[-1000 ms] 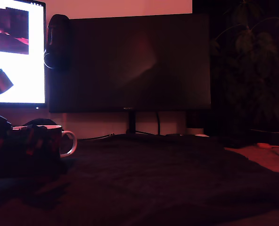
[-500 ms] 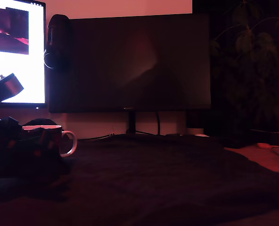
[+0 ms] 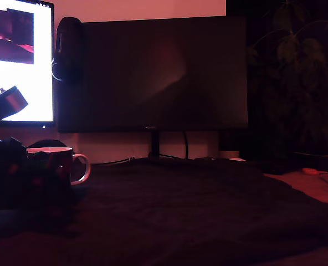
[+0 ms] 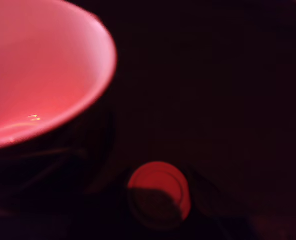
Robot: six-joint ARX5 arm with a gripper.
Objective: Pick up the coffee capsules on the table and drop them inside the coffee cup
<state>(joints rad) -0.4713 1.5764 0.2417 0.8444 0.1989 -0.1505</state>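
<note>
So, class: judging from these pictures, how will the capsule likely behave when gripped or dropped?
The capsule looks tiny beside the cup, so it is probably light. Its round face suggests it may roll if it lands on its side. It seems stiff and smooth, so possibly slippery. The dim light makes this uncertain.

Glossy glazed coffee cup (image 4: pixel 48 65), seemingly matt dark cloth (image 3: pixel 208 210) beneath

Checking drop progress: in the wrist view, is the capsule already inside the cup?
No. The capsule shows outside the cup, beyond its rim, and the visible part of the cup's pale interior holds nothing.
</note>
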